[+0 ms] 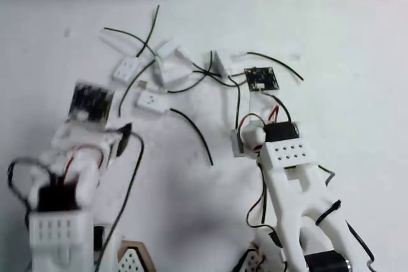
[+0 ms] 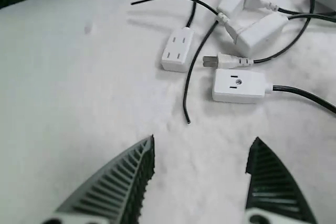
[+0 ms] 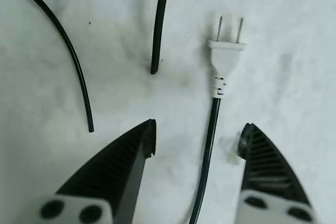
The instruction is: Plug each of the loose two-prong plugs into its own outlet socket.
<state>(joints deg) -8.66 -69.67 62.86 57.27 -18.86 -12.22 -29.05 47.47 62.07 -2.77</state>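
Hovering toward the table's [image 1: 357, 42] eight o'clock, the left gripper [image 2: 205, 140] gaped wide, holding nothing. An outlet socket [image 2: 237, 86] lay ahead, a loose plug [image 2: 228, 62] just beside it. The right gripper [image 3: 199, 124], equally open, straddled the cord [image 3: 207, 150] of a second plug [image 3: 227, 56], whose prongs pointed away.

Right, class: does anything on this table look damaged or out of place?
Yes: the black cords are cut short, ending in loose stubs on the table, and the white sockets lie jumbled with cords crossing.
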